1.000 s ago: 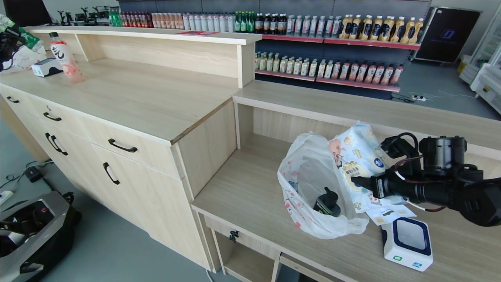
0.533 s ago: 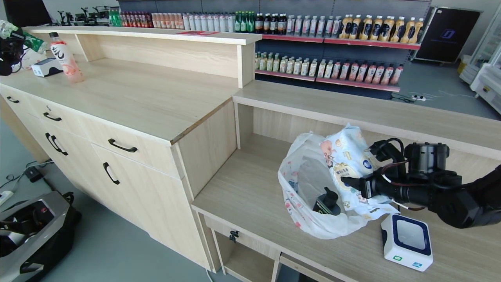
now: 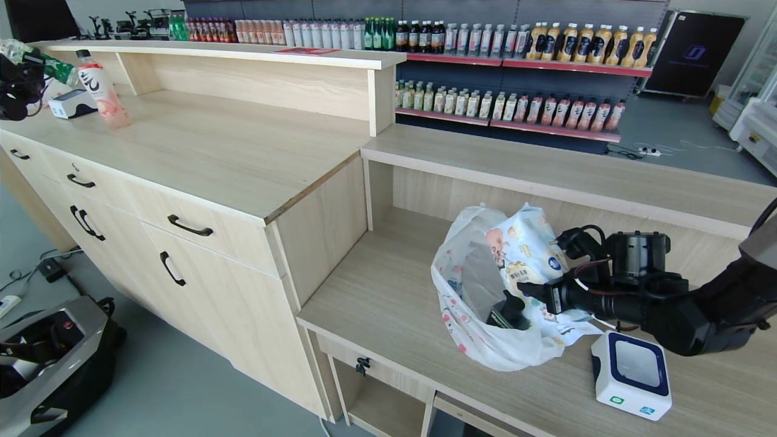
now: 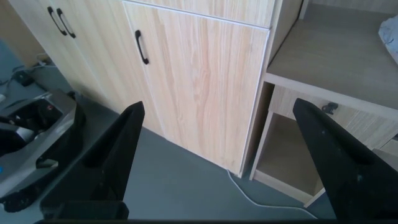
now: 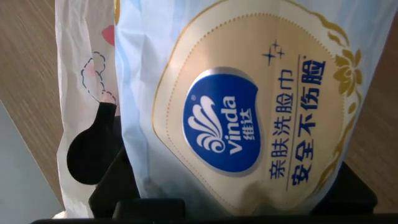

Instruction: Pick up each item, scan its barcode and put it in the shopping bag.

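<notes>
Shopping bag (image 3: pixel 467 285): mouth gaping, slumped near the worktop's (image 3: pixel 388 291) front edge, dark item (image 3: pixel 508 312) already inside.
Tissue pack (image 3: pixel 523 252): upright at the bag's mouth, lower end by the rim on the scanner's side. Best taken deeper and more central before release, or it could tip out.
Scanner (image 3: pixel 632 376): just beside the bag, at the front edge.
Right claw (image 3: pixel 537 291): clamped on the pack.
Left claw (image 4: pixel 217 168): spread wide, carrying nothing.

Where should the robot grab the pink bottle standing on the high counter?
Probably around the middle of the pink bottle, coming in level across the counter: it stands upright, tall and round, and a small white box sits close on its other side.
</notes>
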{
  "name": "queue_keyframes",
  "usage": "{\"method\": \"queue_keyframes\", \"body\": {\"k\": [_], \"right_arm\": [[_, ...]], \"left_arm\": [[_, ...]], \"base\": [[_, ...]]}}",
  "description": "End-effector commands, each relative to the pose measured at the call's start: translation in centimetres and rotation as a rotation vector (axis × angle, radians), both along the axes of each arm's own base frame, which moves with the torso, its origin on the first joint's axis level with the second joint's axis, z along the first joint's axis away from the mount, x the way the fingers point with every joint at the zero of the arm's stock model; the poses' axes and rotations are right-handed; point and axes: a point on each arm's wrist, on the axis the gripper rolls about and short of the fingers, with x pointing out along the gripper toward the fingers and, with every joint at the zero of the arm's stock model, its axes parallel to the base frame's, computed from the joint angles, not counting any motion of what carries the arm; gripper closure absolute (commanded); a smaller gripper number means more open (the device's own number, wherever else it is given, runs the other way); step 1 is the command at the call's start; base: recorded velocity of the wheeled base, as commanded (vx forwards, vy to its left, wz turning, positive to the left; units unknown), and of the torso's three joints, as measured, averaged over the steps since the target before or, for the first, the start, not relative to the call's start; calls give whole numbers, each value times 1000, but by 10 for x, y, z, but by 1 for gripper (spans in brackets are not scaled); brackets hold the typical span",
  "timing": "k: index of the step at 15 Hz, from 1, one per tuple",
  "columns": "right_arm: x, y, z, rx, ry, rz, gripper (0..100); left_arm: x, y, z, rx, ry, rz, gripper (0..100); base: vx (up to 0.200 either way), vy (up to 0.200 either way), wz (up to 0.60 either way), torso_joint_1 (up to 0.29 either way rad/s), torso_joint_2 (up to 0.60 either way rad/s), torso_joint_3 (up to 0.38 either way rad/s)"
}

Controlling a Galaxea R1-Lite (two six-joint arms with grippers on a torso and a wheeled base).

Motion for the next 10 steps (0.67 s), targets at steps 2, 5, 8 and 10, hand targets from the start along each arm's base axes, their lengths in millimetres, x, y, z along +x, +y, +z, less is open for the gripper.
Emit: {"method": "queue_keyframes", "body": {"k": [2,5,8,10], "right_arm": [[6,1,-7,-2,9,3,100],[5,4,-14,-21,32,18,100],[6,4,-21,-52,38,34,100],[7,4,-24,-55,44,34,100]], "left_arm": [[0,0,0,0,0,1,0],[0,0,0,0,0,1,0],[0,0,0,0,0,1,0],[0,0,0,0,0,1,0]], "base": [[0,0,0,0,0,0],[0,0,0,0,0,0],[0,0,0,0,0,0],[0,0,0,0,0,0]]}}
